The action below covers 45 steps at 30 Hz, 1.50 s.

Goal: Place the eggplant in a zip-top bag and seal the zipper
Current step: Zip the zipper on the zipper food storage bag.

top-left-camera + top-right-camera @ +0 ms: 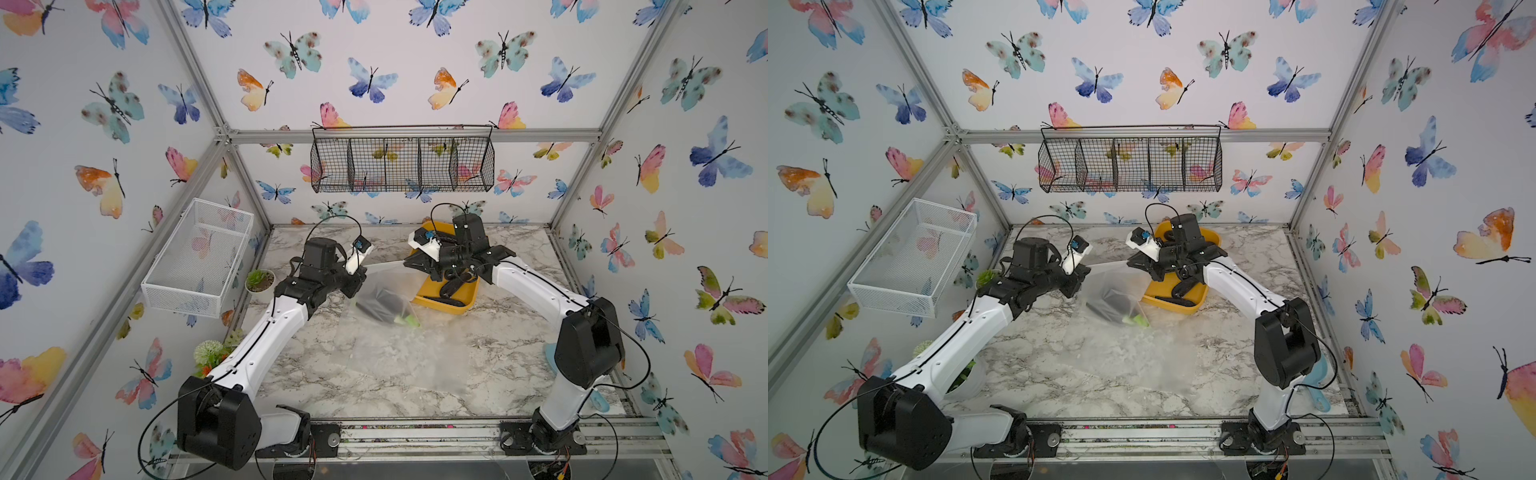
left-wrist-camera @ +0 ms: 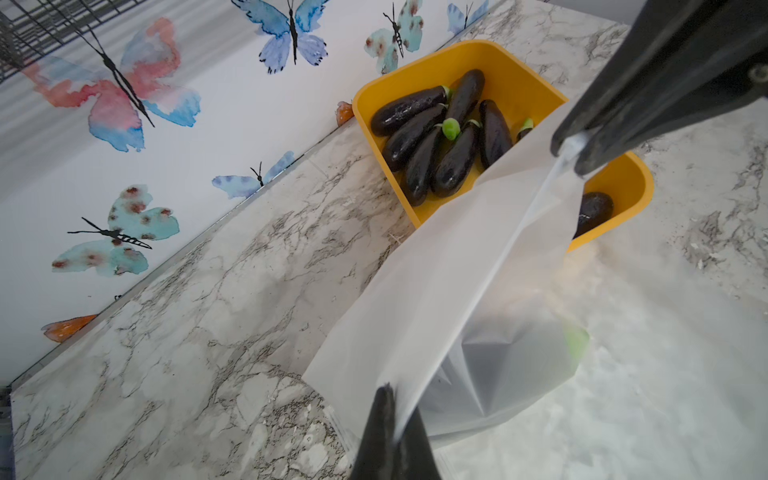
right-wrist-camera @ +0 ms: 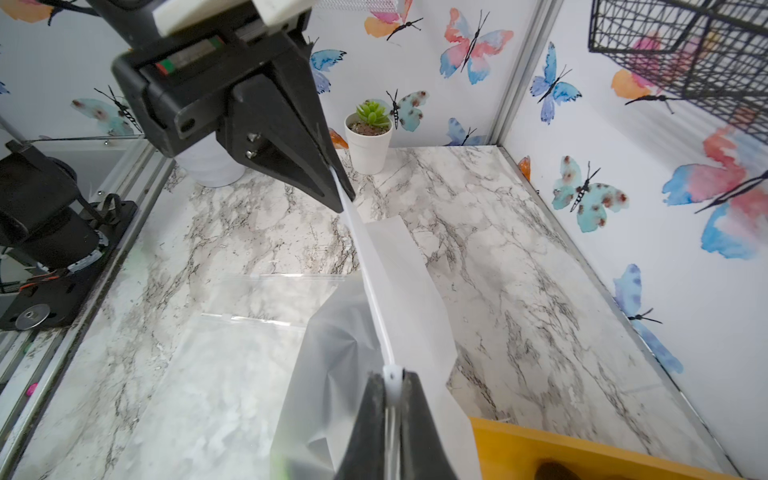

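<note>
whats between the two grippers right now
The zipper edge, stretched straight from the left gripper to the right gripper; clearest in the right wrist view.

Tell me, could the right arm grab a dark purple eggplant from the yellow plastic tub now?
Probably not yet: the right gripper is shut on the zipper edge of the frosted zip-top bag, though the yellow plastic tub sits close by.
</note>
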Each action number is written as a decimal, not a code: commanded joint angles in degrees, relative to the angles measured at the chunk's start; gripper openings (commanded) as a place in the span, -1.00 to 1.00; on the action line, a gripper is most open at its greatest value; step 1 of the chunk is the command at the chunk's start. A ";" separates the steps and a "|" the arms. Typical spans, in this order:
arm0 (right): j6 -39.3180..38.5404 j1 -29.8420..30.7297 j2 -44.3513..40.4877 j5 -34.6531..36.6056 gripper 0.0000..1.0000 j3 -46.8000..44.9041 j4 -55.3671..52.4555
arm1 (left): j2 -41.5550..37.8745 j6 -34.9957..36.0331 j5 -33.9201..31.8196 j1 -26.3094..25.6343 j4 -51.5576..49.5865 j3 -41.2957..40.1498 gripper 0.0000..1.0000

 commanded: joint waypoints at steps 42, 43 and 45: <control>25.99 -11.81 -2.50 7.43 -0.13 -6.49 18.31 | 5.74 -15.33 -2.25 4.44 1.19 0.08 -1.00; 28.75 -11.81 -3.07 10.92 -0.08 -6.67 19.17 | 5.91 -16.86 -2.20 4.44 2.22 -0.29 -1.00; 33.06 -11.81 -4.49 14.46 -0.06 -8.99 21.57 | 5.92 -18.27 -1.40 4.36 4.49 -1.77 -1.00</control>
